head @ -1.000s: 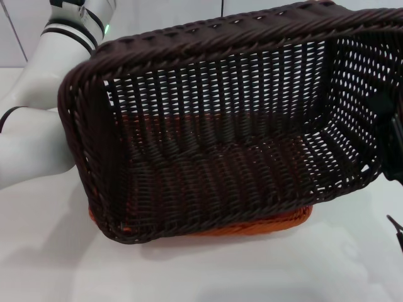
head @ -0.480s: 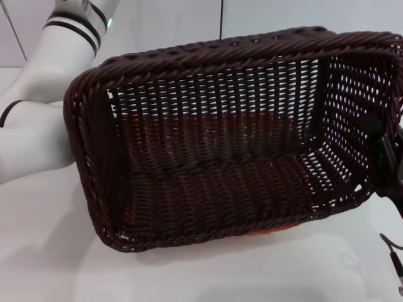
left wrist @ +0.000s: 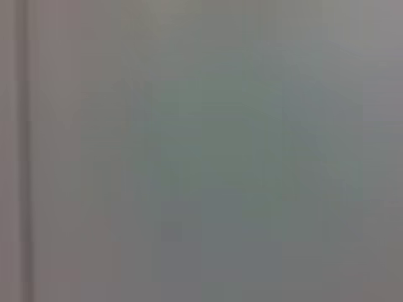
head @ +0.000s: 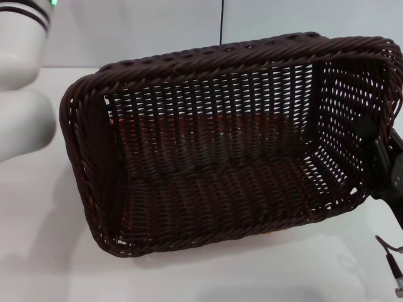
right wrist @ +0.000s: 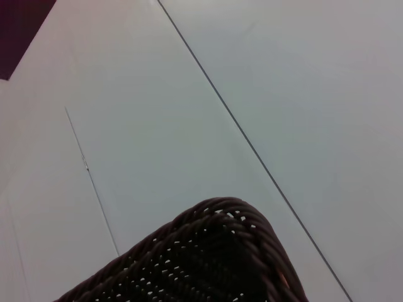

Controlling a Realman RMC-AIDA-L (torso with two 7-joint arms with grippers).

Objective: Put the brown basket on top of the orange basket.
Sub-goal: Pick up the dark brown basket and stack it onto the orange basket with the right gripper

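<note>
Head view: brown basket (head: pixel 233 145) held tilted, mouth toward camera, directly over orange basket (head: pixel 135 123), glimpsed only through weave. Right gripper (head: pixel 385 173) at basket's right end wall, probably clamped there for lowering; fingers mostly closed. Left arm (head: pixel 22 82) moving away at far left.

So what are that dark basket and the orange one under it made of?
The brown basket looks like woven wicker or plastic rattan: slightly glossy strands, open-weave sides, braided rim. The orange basket only glints through the gaps, so its material cannot be judged.
</note>
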